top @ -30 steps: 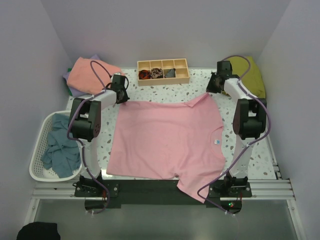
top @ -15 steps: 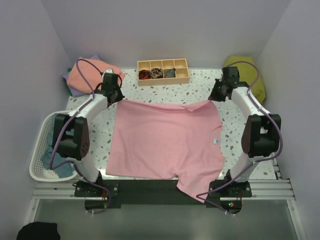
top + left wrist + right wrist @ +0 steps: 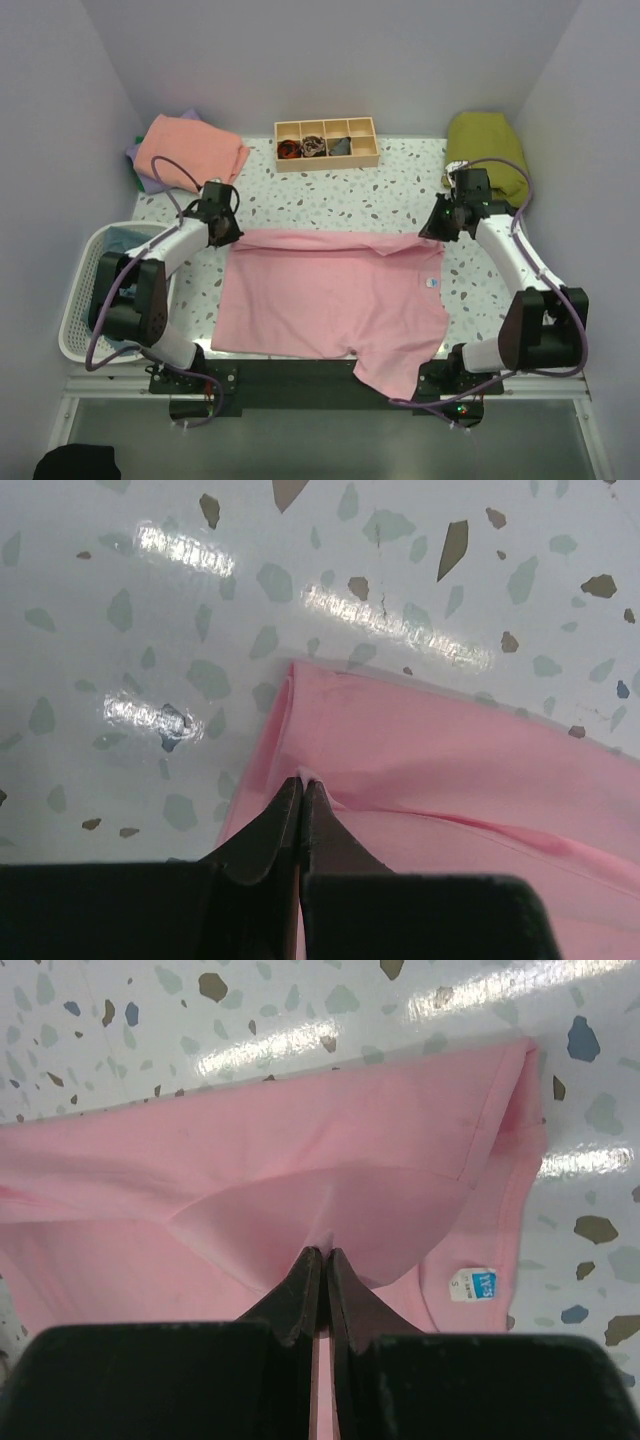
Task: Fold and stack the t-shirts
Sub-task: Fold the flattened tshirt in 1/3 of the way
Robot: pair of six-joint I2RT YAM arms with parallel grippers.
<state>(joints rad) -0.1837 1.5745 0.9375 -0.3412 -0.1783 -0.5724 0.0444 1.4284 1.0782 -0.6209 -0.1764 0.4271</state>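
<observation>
Folding the pink t-shirt (image 3: pixel 330 305): left gripper (image 3: pixel 301 780) and right gripper (image 3: pixel 322 1252), both clamped on its far edge, should carry it nearward, then release.

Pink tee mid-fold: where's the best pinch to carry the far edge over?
Probably the far edge's two outer corners, from above: the pink tee lies flat, so only its doubled edge gives a lip. Left gripper and right gripper pinch there.

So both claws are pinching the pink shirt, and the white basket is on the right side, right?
No: the top view shows the white basket on the left side. The left gripper and right gripper are both pinching the pink t-shirt.
</observation>
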